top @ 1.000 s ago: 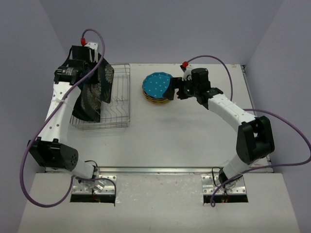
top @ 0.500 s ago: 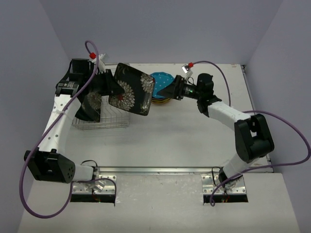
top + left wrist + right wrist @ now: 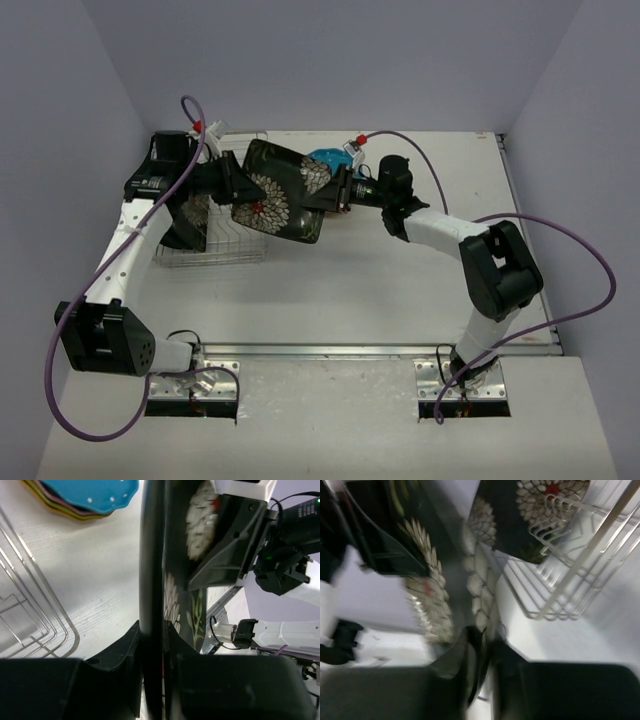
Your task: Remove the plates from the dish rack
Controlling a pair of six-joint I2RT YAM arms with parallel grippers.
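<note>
The black floral plate (image 3: 280, 192) hangs tilted, patterned face up, over the far left of the tabletop (image 3: 400, 285), just right of the dish rack (image 3: 225, 256). The left gripper (image 3: 233, 187) is clamped on its left rim. The right gripper (image 3: 336, 192) straddles the opposite rim, but blur hides whether it pinches. A stack of plates (image 3: 85, 495) sits half hidden behind, and another dark plate (image 3: 188, 215) stands in the rack.

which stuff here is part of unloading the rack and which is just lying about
Job: dish rack; black flowered plate held in midair; second flowered plate in the rack; stacked plates, dotted blue on top.
Just there: purple cables; table.
</note>
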